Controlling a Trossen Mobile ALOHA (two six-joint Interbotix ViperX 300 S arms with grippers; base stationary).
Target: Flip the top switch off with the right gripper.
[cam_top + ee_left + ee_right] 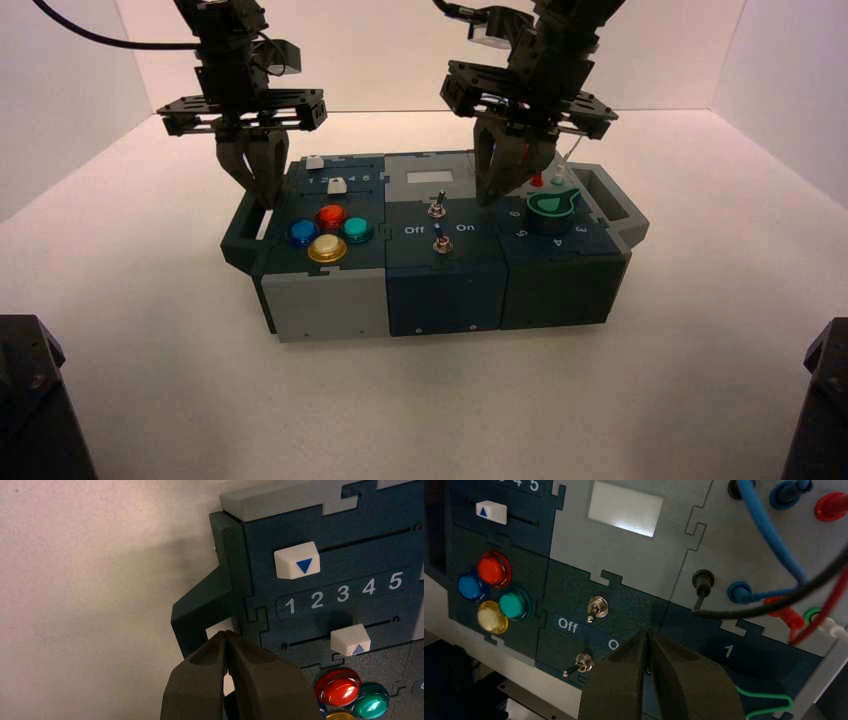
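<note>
Hovering beside the top switch (597, 608), the right claw (647, 632) has its tips together, likely to nudge the small lever rather than grasp it.

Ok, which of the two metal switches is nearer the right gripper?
The top switch, closer to the screen; the right gripper hovers to its right, farther from the bottom switch.
</note>
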